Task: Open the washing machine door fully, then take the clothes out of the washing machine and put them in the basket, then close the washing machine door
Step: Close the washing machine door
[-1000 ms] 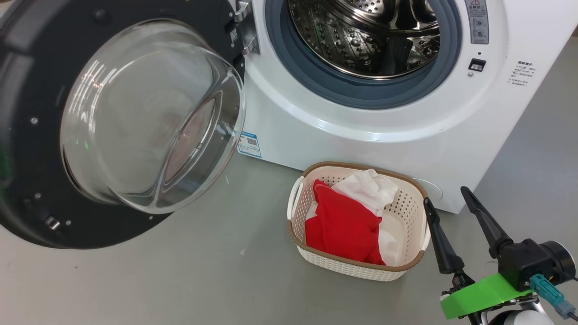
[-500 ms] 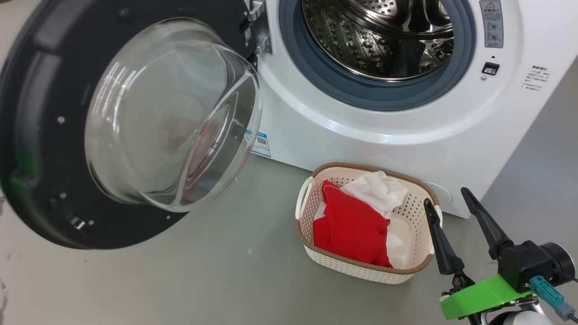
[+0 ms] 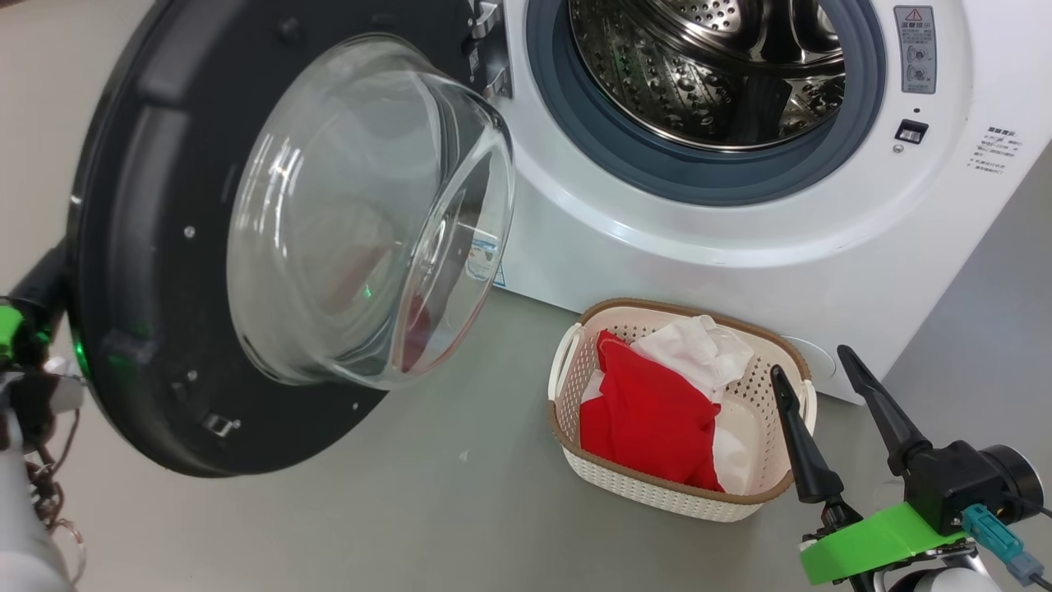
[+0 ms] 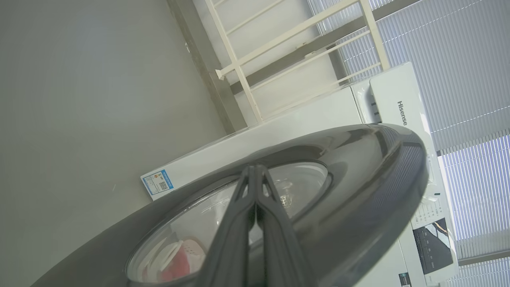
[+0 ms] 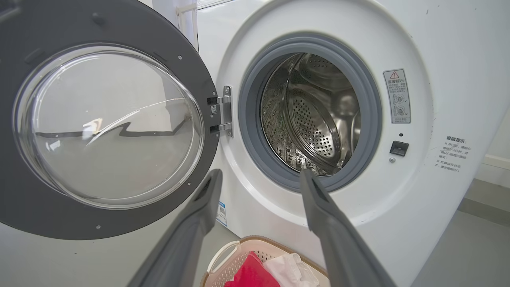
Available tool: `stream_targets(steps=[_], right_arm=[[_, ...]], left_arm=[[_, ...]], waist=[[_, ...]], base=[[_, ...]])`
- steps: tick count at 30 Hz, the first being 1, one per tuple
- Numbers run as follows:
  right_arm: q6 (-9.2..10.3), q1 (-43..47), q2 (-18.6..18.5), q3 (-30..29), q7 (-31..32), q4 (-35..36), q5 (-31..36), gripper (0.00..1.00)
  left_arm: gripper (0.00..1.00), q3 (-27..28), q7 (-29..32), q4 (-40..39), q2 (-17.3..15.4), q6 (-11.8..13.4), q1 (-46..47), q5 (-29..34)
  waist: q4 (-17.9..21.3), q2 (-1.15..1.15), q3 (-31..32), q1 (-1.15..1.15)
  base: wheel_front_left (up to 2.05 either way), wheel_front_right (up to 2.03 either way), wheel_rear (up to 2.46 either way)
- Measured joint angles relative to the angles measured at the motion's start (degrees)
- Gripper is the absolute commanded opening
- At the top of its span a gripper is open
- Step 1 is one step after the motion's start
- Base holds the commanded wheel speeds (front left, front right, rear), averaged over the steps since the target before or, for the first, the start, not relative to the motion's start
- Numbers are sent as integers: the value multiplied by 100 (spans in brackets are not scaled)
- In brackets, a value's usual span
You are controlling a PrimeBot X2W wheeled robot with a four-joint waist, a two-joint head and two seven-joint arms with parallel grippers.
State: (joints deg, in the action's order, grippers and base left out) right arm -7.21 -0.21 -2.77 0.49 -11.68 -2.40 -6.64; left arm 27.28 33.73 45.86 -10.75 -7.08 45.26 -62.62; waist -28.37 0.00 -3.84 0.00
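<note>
The washing machine door (image 3: pixel 123 247) stands open to the left of the washing machine (image 3: pixel 657 247), glass bowl facing me. The steel drum (image 3: pixel 707 74) holds no clothes that I can see. In the left wrist view, my left gripper (image 4: pixel 253 169) is shut with nothing in it, and its fingers lie along the door's (image 4: pixel 358 179) outer black face. The basket (image 3: pixel 657 493) sits on the floor before the machine with red clothes (image 3: pixel 649 411) and a white piece (image 3: pixel 699 349) inside. My right gripper (image 3: pixel 812 364) is open just right of the basket, pointing at the drum (image 5: pixel 314 119).
My left arm (image 3: pixel 25 345) shows at the left edge behind the door. Grey floor (image 3: pixel 411 510) stretches between the door and the basket. A cream railing (image 4: pixel 279 48) and window blinds (image 4: pixel 458 79) stand behind the machine.
The head view has shifted. The door has swung a little toward the machine, and my left arm has come into view at its outer edge. The right gripper and basket have not moved.
</note>
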Motion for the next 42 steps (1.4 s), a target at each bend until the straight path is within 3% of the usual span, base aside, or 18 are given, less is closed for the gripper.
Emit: stream_targets(steps=[7,21,42], right_arm=[[0,0,3,2,-44,-29,-41,100],[0,-1,7,7,-96,-48,-43,100],[0,-33,5,0,-156,-142,-78,100]], left_arm=[[0,-63,253,-656,255,19,-290,-54],[0,-267,756,-2272,759,446,-968,-365],[0,-783,951,-3274,894,865,-1583,-815]], waist=[[-7,0,8,0],[27,0,-38,0],[173,0,-163,0]], base=[[0,0,0],[0,0,0],[0,0,0]])
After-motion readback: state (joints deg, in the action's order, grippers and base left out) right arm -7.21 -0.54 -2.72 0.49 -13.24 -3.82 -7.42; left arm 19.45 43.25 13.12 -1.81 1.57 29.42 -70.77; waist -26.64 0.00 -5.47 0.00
